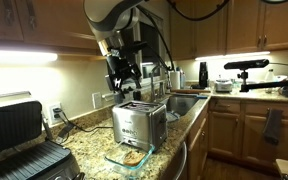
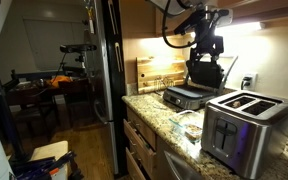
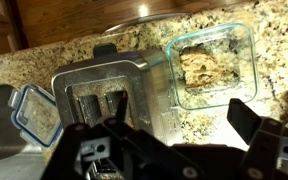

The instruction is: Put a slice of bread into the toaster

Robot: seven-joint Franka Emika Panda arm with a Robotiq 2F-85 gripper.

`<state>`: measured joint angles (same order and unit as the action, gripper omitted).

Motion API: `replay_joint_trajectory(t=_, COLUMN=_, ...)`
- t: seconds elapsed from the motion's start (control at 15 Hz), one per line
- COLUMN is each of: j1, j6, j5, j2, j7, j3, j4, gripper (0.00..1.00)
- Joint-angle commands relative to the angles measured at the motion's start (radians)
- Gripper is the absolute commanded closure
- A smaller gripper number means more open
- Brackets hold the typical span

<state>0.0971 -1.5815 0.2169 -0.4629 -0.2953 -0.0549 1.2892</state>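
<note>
The steel toaster (image 1: 139, 122) stands on the granite counter and shows in both exterior views (image 2: 246, 125); in the wrist view (image 3: 102, 92) its top slots are empty. A tan slice of bread (image 3: 206, 68) lies in an open glass container (image 3: 242, 52) right beside the toaster, at the counter's front edge (image 1: 132, 155). My gripper (image 3: 182, 112) (image 1: 124, 88) is open and empty. It hangs well above the toaster and the container, and also shows high over the counter in an exterior view (image 2: 206, 58).
A black-and-steel contact grill (image 1: 19, 140) sits open on the counter beside the toaster (image 2: 196, 92). A blue-rimmed container lid (image 3: 36, 112) lies on the toaster's other side. A sink (image 1: 184, 103) and bottles stand further along. A wooden board (image 2: 156, 70) leans at the wall.
</note>
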Motion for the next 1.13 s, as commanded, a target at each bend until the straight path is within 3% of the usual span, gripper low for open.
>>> replay_joint_trajectory(t=0.0, j1=0.008, j6=-0.032, j5=0.001, j2=0.125, j7=-0.040, j3=0.010, j4=0.174, gripper=0.00)
replay_joint_trajectory(t=0.93, j1=0.000, j6=-0.056, j5=-0.021, j2=0.265, j7=-0.073, j3=0.044, j4=0.386, gripper=0.00)
replay_joint_trajectory(t=1.0, j1=0.000, j6=-0.010, j5=-0.002, j2=0.189, j7=-0.043, j3=0.042, j4=0.284, gripper=0.00)
replay_joint_trajectory(t=1.07, j1=-0.001, j6=-0.013, j5=-0.004, j2=0.196, j7=-0.044, j3=0.044, j4=0.296, gripper=0.00)
